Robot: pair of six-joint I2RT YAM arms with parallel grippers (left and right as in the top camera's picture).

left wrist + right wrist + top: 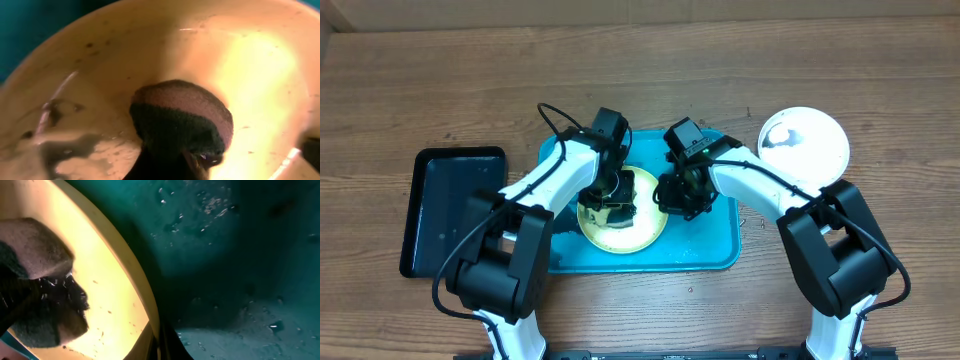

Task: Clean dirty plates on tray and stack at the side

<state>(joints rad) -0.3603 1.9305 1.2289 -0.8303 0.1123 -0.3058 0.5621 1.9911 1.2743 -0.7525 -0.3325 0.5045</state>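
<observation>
On the large turquoise plastic tray (720, 250) lies the round yellow-green plate (645, 235), with dark smears (70, 147) across it. The left gripper (617, 192) is closed on a dark scrubbing sponge (180, 120) pressed to the plate. The right gripper (682, 195) seems clamped on the plate's rim. A round white plate (805, 140) sits off the tray, with dark marks. Wiping looks midway; stacking remains. No light blue plate shows.

Yellow-green plate (620, 238) half hidden overhead (rim cropped in both wrist views)
</observation>
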